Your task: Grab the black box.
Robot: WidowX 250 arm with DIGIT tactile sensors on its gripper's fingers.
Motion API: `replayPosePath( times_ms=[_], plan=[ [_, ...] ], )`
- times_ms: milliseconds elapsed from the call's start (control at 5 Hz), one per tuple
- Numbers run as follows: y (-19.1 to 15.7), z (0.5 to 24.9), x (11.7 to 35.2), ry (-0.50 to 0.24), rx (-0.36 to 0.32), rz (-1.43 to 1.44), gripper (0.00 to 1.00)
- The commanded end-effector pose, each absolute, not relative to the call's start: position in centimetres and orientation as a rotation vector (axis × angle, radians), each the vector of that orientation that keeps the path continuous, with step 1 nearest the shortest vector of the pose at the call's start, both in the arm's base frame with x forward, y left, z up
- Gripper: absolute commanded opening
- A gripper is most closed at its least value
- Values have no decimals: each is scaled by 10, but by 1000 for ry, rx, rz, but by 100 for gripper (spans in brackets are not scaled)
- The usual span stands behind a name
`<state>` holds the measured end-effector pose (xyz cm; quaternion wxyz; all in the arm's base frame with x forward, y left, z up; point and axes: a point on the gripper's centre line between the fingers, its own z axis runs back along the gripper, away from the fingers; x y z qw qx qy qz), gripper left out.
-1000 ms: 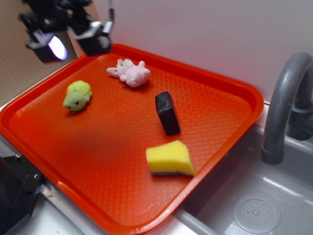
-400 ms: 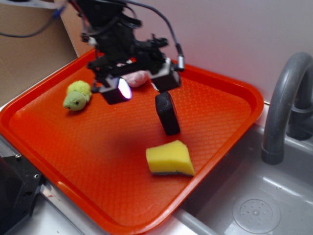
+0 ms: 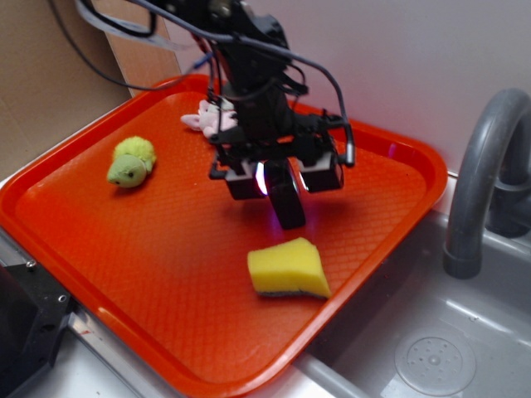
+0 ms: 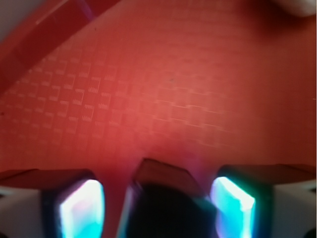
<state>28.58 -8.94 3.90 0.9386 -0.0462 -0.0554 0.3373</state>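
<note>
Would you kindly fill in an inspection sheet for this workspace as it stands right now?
Surface: orange tray with a textured floor, beside a grey sink.
Job's things: black box stands on edge near the tray's middle, its top between the fingers.
Clutter: yellow sponge in front of the box; green plush to the left; pink plush at the back, partly hidden by the arm.
Grippers: gripper open, one finger on either side of the box, not closed on it.
Cables: black cables loop along the arm.
Surroundings: grey faucet, white wall, cardboard at left.
</note>
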Motion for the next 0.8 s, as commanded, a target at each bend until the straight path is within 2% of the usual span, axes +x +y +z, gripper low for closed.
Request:
replayPosePath(
  times_ms=[0, 200, 400, 600],
  plan=[
    [-72, 108, 297, -199, -141, 559, 0],
    [-42, 161, 285, -331, -94, 297, 0],
    [-11, 213, 265, -335, -51, 75, 0],
    [13, 245, 244, -255, -60, 38, 0]
  ],
)
